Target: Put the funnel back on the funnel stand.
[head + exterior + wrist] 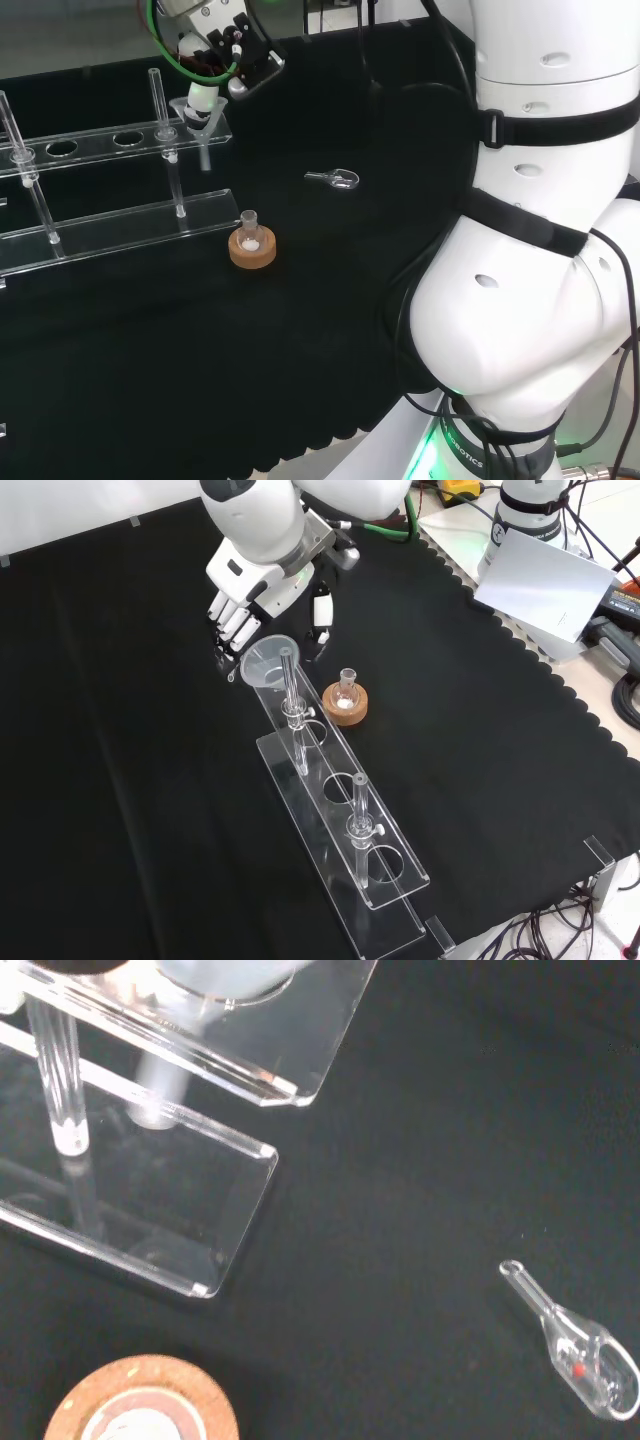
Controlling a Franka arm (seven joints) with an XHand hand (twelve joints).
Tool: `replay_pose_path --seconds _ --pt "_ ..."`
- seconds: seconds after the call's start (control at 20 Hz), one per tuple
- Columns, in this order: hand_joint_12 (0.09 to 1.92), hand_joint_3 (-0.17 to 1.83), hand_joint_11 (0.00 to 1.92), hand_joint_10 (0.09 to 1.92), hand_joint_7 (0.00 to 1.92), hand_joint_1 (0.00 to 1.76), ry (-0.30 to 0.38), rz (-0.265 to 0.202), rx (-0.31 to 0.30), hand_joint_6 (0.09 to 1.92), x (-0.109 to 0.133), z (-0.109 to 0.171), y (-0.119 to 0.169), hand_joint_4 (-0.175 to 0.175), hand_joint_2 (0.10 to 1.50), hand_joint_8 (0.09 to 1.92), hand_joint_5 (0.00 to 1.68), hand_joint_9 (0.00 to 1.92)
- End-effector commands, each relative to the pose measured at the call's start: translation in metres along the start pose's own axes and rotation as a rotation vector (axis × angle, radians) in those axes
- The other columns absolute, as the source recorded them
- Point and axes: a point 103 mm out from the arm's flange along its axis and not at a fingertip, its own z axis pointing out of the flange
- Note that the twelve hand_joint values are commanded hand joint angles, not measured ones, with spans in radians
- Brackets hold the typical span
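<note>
Funnel (197, 113) sits at the near-right end of the clear stand (100, 140) in the head view, its stem dropping through the end hole toward the lower shelf; in the front view its wide mouth (268, 661) lies at the stand's (340, 810) far end, just below the hand (237, 615). Hand (205, 95) is right over the funnel's rim in the head view; a white fingertip seems to touch or sit inside the mouth, though whether the fingers pinch the rim or merely rest on it I cannot tell from these pictures.

By the look of it the funnel is light, thin, clear and stiff; probably slippery and easy to crack or tip; the rim of the cone is the natural place to take hold, since the stem is narrow and caught in the hole; any letting go should be straight upward so the cone is not dragged sideways.

Cork ring (252, 248) with a small flask (347, 684) stands just in front of the stand in the head view; a small clear scoop (338, 179) lies apart on the black cloth (330, 330); it also shows in the wrist view (580, 1350).
</note>
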Motion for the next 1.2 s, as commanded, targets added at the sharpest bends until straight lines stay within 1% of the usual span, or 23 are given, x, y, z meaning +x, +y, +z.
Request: replay_pose_path --seconds 0.05,0.25,0.35,0.6,0.7,0.8,1.2 --pt "1.44 0.38 0.31 0.76 0.00 0.58 0.019 0.002 0.018 0.09 0.000 -0.003 -0.012 -0.051 0.72 0.64 0.21 0.26" --pt "1.45 0.34 0.28 0.79 0.00 0.55 0.019 0.012 -0.061 0.09 -0.004 -0.012 -0.030 -0.049 0.71 0.59 0.20 0.22" --pt "1.46 0.33 0.27 0.80 0.00 0.54 0.044 0.019 -0.071 0.09 -0.012 -0.022 -0.040 -0.049 0.71 0.60 0.20 0.22" --pt "1.46 0.30 0.28 0.81 0.01 0.54 0.094 0.060 -0.132 0.09 -0.033 -0.036 -0.069 -0.052 0.73 0.69 0.24 0.24" --pt "1.46 0.30 0.28 0.81 0.02 0.54 0.107 0.077 -0.145 0.09 -0.039 -0.036 -0.079 -0.052 0.73 0.70 0.25 0.26" --pt "1.45 0.29 0.29 0.79 0.03 0.54 0.115 0.082 -0.160 0.09 -0.042 -0.035 -0.089 -0.053 0.73 0.72 0.26 0.28" --pt "1.45 0.28 0.31 0.78 0.07 0.54 0.153 0.138 -0.188 0.09 -0.048 -0.028 -0.129 -0.055 0.74 0.74 0.28 0.32"
